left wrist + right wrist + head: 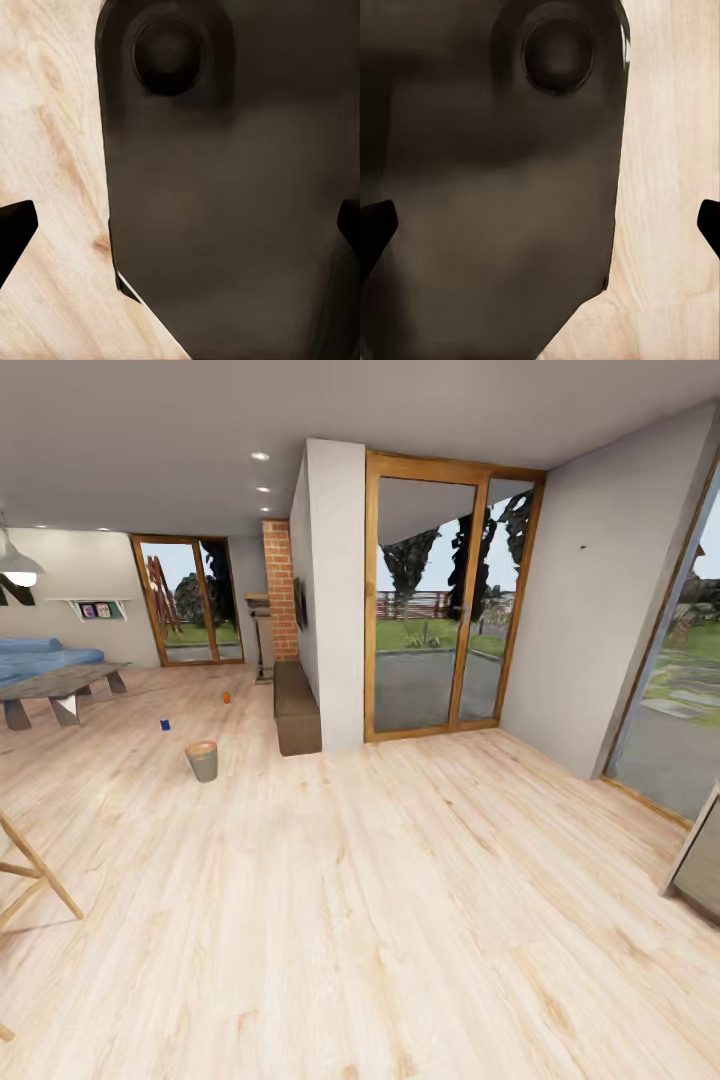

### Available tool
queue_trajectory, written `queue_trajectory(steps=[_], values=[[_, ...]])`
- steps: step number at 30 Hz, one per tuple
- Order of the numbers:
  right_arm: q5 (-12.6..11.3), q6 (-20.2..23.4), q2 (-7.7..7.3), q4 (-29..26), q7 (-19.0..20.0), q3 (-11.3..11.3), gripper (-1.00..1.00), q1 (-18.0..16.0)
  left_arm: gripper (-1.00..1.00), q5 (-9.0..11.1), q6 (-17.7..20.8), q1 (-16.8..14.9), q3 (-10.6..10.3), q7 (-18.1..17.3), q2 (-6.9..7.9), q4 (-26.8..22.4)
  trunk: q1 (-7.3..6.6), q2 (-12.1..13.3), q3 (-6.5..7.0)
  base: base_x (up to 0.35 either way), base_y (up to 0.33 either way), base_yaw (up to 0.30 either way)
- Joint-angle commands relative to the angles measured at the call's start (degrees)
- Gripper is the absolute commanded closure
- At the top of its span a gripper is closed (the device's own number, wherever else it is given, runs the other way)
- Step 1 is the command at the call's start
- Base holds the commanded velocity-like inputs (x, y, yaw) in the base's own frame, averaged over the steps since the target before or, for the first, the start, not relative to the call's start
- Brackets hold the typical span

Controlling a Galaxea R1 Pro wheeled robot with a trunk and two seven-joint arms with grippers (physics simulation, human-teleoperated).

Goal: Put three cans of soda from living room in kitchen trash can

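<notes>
The grey trash can (202,760), copper-brown inside, stands upright on the wood floor at the left middle of the head view. Beyond it a dark blue soda can (165,725) stands on the floor, and farther back an orange soda can (226,698). The second orange can is out of view. In the left wrist view my left gripper (180,232) is open, its dark fingertips (13,229) at the frame's edges, with a dark part of the robot and floor behind. My right gripper (540,229) is likewise open, with nothing between its fingertips (375,225).
The living room lies far left, with a grey low table (62,685), a blue sofa (40,658) and a brick fireplace (280,590). A white wall pillar (335,590) with a low brown bench (296,708) divides the space. Wooden legs (30,875) stand near left and a cabinet corner (700,860) at right.
</notes>
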Motion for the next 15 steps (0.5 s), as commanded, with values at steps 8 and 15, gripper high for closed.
queue_trajectory(steps=[8,15], values=[[0.3,0.2,0.75,-0.7,0.6,0.4,-1.0,-0.7,-1.0,0.3,0.0,0.4,0.0,-0.2,0.35,-0.3,0.0,0.0,0.0,0.0,0.0,0.0],[0.3,0.2,0.75,-0.7,0.6,0.4,-1.0,-0.7,-1.0,0.3,0.0,0.4,0.0,-0.2,0.35,-0.3,0.0,0.0,0.0,0.0,0.0,0.0]])
